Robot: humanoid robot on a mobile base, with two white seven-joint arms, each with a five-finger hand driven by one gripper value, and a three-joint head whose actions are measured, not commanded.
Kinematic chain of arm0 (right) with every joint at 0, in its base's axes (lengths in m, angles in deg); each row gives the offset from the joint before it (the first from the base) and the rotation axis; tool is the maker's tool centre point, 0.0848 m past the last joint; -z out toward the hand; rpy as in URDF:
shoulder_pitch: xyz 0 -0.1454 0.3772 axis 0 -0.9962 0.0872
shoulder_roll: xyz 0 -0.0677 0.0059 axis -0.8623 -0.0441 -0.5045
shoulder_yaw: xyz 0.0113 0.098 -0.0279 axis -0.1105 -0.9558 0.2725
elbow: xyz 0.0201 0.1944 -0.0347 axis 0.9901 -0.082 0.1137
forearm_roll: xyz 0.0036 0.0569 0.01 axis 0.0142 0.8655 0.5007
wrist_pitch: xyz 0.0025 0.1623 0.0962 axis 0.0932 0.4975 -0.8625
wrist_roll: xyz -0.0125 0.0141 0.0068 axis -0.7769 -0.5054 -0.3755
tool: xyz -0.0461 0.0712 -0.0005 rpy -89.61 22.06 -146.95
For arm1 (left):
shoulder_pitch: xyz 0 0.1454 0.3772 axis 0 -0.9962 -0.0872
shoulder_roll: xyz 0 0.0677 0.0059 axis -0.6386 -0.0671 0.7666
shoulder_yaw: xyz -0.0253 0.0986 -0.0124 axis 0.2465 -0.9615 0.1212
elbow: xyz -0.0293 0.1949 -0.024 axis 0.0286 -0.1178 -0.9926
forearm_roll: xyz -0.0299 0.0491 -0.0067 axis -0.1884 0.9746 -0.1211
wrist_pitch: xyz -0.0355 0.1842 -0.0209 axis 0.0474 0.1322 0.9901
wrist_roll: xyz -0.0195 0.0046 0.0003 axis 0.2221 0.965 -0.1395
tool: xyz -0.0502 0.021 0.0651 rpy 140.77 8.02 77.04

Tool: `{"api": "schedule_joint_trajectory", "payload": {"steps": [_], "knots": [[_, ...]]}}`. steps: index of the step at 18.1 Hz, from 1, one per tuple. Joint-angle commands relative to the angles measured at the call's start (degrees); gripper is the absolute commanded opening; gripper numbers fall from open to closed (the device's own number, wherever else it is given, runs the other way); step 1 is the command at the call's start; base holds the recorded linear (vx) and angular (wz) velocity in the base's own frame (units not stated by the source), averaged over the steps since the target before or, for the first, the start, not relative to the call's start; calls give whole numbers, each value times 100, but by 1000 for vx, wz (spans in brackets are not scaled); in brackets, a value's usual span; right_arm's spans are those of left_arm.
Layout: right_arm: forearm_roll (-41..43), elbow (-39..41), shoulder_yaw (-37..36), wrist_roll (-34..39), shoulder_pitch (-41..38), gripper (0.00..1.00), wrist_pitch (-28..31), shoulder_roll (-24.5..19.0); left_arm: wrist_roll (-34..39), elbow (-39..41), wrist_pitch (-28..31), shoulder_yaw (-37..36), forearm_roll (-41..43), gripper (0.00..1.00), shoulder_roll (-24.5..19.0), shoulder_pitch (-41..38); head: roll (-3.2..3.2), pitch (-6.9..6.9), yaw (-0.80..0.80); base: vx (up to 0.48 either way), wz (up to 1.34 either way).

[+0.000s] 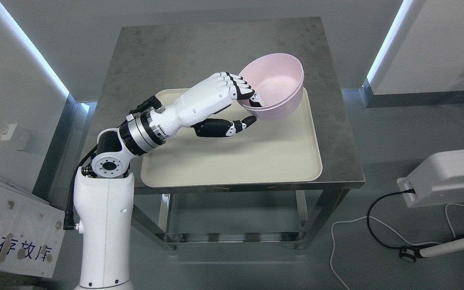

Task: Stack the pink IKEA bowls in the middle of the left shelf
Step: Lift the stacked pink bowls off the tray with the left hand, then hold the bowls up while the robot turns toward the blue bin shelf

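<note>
Two pink bowls point(277, 86), nested one inside the other, are tilted over the far right corner of a cream tray point(256, 161). My left hand point(248, 106) is shut on the near rim of the bowls: its black-tipped fingers point(243, 89) hook inside the rim and the thumb presses the outer wall from below. The white left arm rises from the lower left. The right arm does not show.
The tray lies on a steel table point(199, 52) with an open frame of low bars underneath. A white device point(449, 173) with cables sits on the floor at the right. A white panel with blue print leans at the lower left.
</note>
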Motion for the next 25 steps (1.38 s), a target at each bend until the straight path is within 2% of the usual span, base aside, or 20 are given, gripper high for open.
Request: {"api": "schedule_joint_trajectory", "payload": {"steps": [1, 15, 25], "knots": [[9, 100, -26, -3, 0, 100, 5, 100, 4, 146, -3, 464, -134, 0, -66, -275, 0, 0, 0, 0, 0], [9, 100, -26, -3, 0, 100, 5, 100, 13, 216, -3, 780, -397, 1, -66, -284, 0, 0, 0, -13, -39], [9, 100, -26, -3, 0, 100, 5, 100, 13, 190, -3, 780, -573, 1, -66, -240, 0, 0, 0, -131, -200]]}}
